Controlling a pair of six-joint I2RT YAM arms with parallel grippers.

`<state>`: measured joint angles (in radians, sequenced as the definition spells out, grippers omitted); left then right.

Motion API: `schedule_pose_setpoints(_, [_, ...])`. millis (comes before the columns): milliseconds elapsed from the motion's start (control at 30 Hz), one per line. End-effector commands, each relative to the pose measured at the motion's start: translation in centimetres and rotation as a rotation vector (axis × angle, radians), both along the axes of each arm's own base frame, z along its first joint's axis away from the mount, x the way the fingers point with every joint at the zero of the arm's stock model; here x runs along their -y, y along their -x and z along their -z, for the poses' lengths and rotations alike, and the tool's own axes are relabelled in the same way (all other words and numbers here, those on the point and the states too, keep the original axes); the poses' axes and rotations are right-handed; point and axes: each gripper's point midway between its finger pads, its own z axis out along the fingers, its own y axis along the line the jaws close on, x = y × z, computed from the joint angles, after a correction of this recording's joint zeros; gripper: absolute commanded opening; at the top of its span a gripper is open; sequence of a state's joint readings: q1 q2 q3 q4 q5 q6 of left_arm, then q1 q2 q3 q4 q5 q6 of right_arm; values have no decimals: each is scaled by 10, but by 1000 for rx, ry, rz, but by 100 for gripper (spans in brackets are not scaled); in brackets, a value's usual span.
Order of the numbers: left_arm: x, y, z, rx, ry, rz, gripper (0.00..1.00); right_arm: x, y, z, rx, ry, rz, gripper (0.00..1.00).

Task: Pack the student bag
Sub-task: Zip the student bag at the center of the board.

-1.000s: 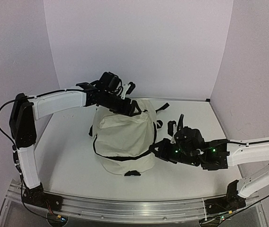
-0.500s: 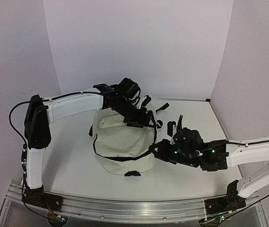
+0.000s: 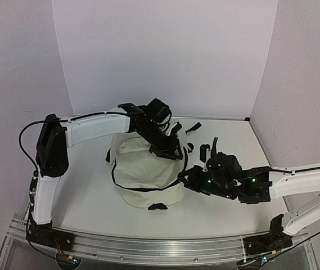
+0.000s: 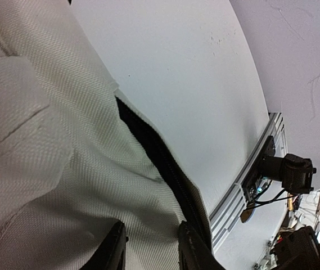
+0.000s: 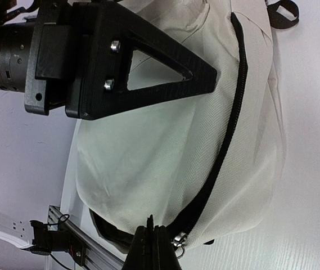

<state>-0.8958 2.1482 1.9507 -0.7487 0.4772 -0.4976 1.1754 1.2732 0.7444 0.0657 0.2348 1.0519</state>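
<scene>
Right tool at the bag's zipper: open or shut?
Shut: the right tool shows its fingers pressed together beside the metal zipper pull of the student bag. Whether it pinches the pull, cannot tell.

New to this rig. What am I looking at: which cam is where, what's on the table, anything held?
Two white robot arms bolted at the near edge of a table, each ending in two-finger jaws. The wide shot is from a fixed camera above and behind them: left arm on the left, right arm on the right. The other two come from a camera on each wrist, looking along its own jaws. On the table lies a cream bag with a black zipper. The left jaws stand part open on the bag's cloth; whether they pinch it I cannot tell. The right jaws are shut beside the zipper's metal pull; a grip on it looks likely, not certain.
</scene>
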Motion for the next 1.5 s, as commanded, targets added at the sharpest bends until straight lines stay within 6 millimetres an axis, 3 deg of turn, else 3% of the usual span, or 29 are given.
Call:
schedule_pose_setpoints(0, [19, 8, -7, -28, 61, 33, 26, -3, 0, -25, 48, -78, 6, 0])
schedule_pose_setpoints(233, [30, 7, -1, -50, 118, 30, 17, -8, 4, -28, 56, -77, -12, 0])
schedule_pose_setpoints(533, [39, -2, 21, -24, 130, 39, 16, -48, 25, -27, 86, -38, -76, 0])
schedule_pose_setpoints(800, [45, -12, 26, 10, 151, 51, 15, -98, 36, -37, 125, -38, -158, 0])
schedule_pose_setpoints(933, [45, -21, 26, 20, 165, 37, 16, -112, 39, -33, 125, -31, -182, 0])
schedule_pose_setpoints(1033, [44, -23, 21, 32, 184, 38, 16, -111, 38, -36, 135, -30, -175, 0])
schedule_pose_setpoints(1100, [40, -24, 13, 58, 192, 42, 21, -106, 36, -43, 150, -38, -156, 0])
schedule_pose_setpoints(1233, [20, -28, -19, 166, 191, 4, 44, -89, 29, -52, 175, -30, -95, 0])
schedule_pose_setpoints(1300, [4, -26, -47, 235, 200, -26, 53, -80, 25, -49, 177, -1, -60, 0])
schedule_pose_setpoints(1400, [-26, -21, -70, 308, 183, -81, 69, -70, 18, -47, 182, 35, -11, 3])
schedule_pose_setpoints(1467, [-49, -18, -71, 326, 144, -134, 76, -67, 11, -46, 184, 49, 11, 5])
